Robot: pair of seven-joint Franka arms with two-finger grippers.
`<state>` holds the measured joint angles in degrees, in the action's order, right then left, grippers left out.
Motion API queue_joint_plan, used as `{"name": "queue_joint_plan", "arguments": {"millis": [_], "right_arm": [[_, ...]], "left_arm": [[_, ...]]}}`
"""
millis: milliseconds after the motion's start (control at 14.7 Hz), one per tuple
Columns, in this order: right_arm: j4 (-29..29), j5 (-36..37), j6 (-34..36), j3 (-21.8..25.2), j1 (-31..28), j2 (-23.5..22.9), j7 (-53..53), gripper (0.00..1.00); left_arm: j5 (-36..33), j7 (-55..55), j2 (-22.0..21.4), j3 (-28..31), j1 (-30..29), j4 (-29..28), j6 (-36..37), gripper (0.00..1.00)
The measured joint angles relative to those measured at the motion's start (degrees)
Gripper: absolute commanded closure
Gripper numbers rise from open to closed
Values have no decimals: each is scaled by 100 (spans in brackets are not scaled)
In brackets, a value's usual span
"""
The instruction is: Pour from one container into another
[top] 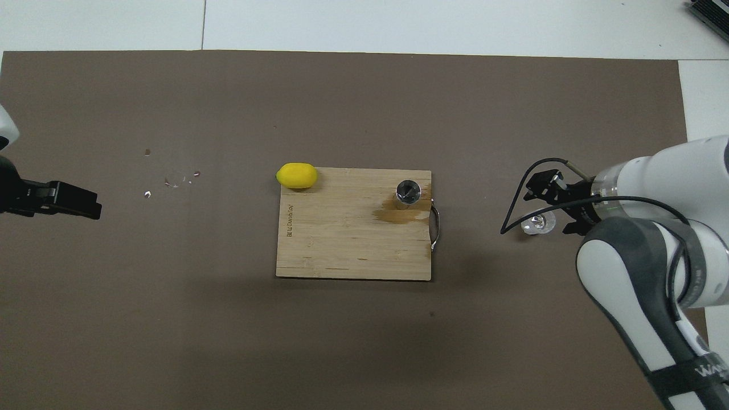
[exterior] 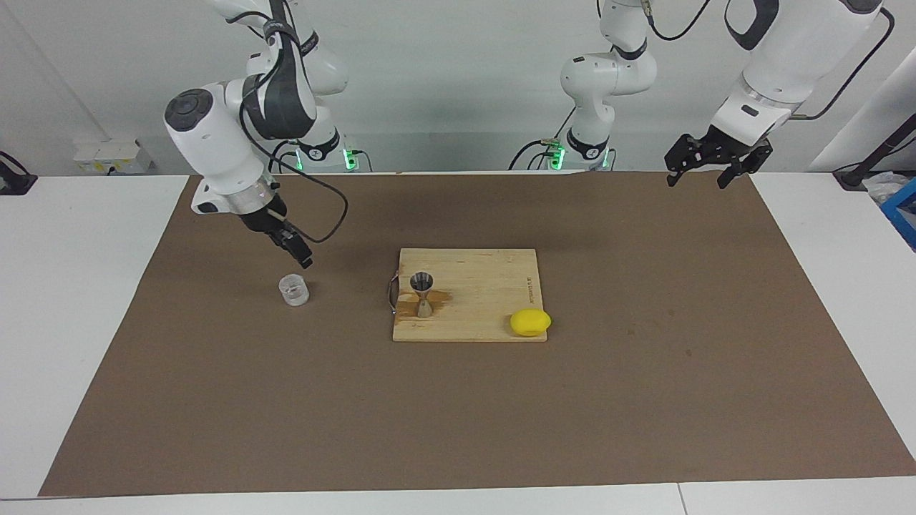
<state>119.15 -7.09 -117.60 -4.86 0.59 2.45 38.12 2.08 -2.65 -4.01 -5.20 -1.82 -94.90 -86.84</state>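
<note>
Here, in the facing view, a brown mat (exterior: 215,400) covers the middle of the white counter (exterior: 79,286). A wooden cutting board (exterior: 472,286) lies in the middle of the mat. The steel jigger (exterior: 422,293) stands upright on the board, at the edge toward the right arm's end, with a wet stain around its foot. A yellow lemon (exterior: 530,322) sits at the board's corner toward the left arm's end, farther from the robots than the jigger. The small glass cup (exterior: 293,290) stands upright on the mat, well apart from the board, toward the right arm's end. The right end effector (exterior: 295,249) hangs well above the cup, not touching it, with its fingers apart and holding nothing. The left end effector (exterior: 705,175) waits high over the mat's edge, spread wide and empty.

In the overhead view, the right end effector (top: 549,202) covers part of the glass cup (top: 536,225). The jigger (top: 408,192) shows its round mouth on the board (top: 342,245). The lemon (top: 297,175) touches the board's corner. The left end effector (top: 74,200) pokes in from the side over the mat (top: 364,341), near a few tiny drops.
</note>
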Motion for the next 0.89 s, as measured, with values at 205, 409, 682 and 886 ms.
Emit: {"name": "queue_joint_plan", "arguments": {"millis": [205,409,682,886], "right_arm": [[-281,524,392,-3,69,2,-968,0],[-725,652,768,6,57,5,-1261,0],[-1697,659,1620,58,25,27,-1518,0],[-2314,660,2150,90,-164,40,-1885,0]], "left_arm": [[0,0,0,0,0,0,0,0],[0,0,0,0,0,0,0,0],[0,0,0,0,0,0,0,0],[0,0,0,0,0,0,0,0]]}}
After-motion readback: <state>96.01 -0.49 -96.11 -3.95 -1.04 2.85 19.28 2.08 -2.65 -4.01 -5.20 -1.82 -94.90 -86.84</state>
